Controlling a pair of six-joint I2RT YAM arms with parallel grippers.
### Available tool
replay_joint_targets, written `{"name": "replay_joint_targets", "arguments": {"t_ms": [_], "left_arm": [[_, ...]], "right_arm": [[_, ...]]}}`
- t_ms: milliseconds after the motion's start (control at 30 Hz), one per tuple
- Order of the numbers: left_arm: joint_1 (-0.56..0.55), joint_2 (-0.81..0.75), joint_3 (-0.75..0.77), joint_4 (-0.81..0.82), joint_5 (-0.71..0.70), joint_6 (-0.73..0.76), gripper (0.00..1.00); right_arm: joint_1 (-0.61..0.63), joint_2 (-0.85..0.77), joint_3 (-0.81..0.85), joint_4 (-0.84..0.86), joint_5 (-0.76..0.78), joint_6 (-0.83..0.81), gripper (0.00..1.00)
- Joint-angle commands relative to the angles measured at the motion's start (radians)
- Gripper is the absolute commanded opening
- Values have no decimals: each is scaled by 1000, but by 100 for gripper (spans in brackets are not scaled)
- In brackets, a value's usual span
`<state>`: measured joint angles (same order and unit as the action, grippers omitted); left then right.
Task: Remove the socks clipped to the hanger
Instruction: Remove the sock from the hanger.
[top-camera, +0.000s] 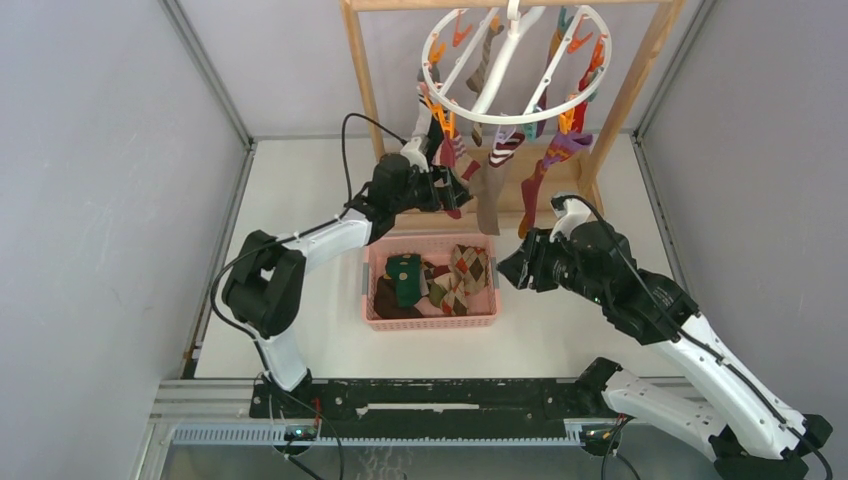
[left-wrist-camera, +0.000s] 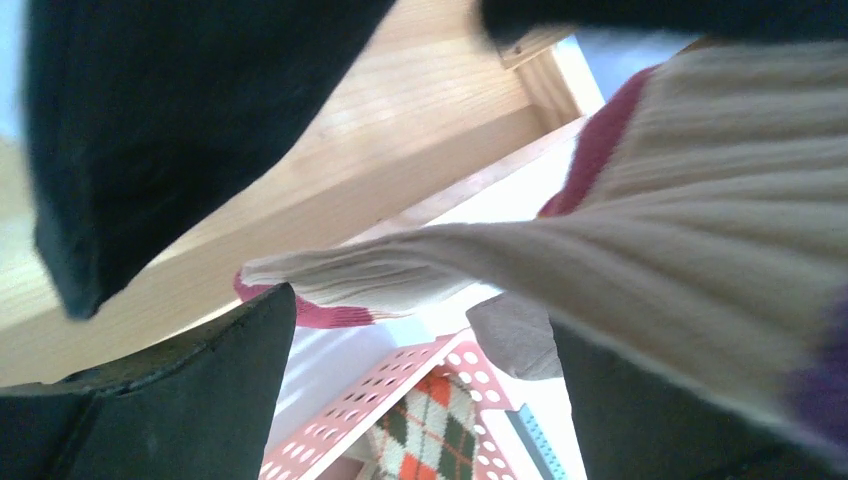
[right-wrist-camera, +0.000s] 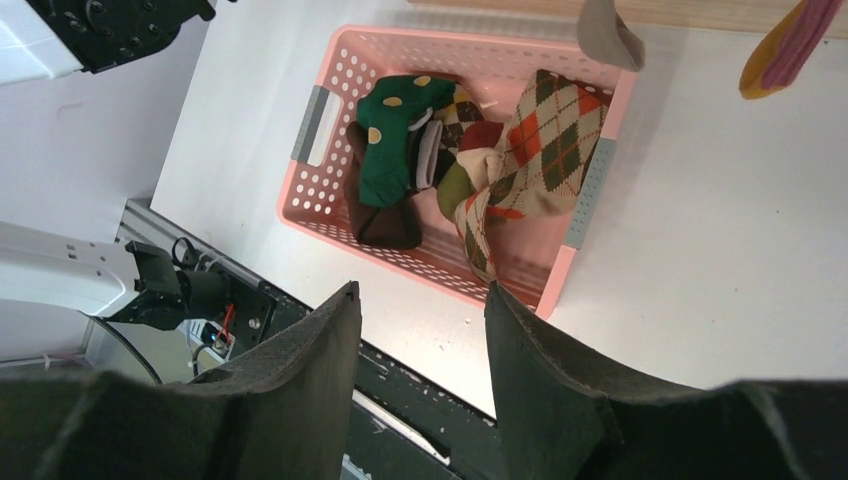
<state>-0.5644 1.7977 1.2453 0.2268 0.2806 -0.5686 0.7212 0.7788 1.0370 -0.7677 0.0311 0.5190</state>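
Observation:
The white ring hanger (top-camera: 436, 85) hangs from the wooden rack with several socks clipped to its rim, among them a grey one (top-camera: 490, 200), a purple and red one (top-camera: 545, 170) and a beige one with red trim (top-camera: 455, 165). My left gripper (top-camera: 448, 190) is raised beside that beige sock. In the left wrist view the gripper (left-wrist-camera: 420, 310) is open, and the ribbed beige sock (left-wrist-camera: 640, 230) stretches across just beyond the fingertips. My right gripper (top-camera: 515, 268) is open and empty to the right of the basket; the right wrist view shows it (right-wrist-camera: 420, 290) with nothing between the fingers.
A pink basket (top-camera: 370, 290) between the arms holds several socks: a green dotted one (right-wrist-camera: 395, 140), an argyle one (right-wrist-camera: 540, 140) and a brown one. The wooden rack's posts (top-camera: 362, 80) and base bar (left-wrist-camera: 400, 110) stand behind. A dark fabric shape (left-wrist-camera: 150, 120) hangs close to the left camera.

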Motion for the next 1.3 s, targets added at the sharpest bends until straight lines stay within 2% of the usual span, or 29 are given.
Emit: {"name": "replay_joint_targets", "arguments": {"t_ms": [0, 567, 833, 1267], "left_arm": [[5, -53, -80, 51, -63, 61, 100], [25, -4, -149, 150, -201, 66, 100], [29, 26, -149, 204, -248, 142, 100], [38, 88, -147, 297, -210, 186, 100]], "right_arm": [[-4, -27, 15, -20, -10, 13, 56], [-6, -45, 3, -76, -43, 35, 56], [-6, -49, -11, -98, -61, 33, 56], [-5, -72, -45, -129, -72, 47, 56]]}}
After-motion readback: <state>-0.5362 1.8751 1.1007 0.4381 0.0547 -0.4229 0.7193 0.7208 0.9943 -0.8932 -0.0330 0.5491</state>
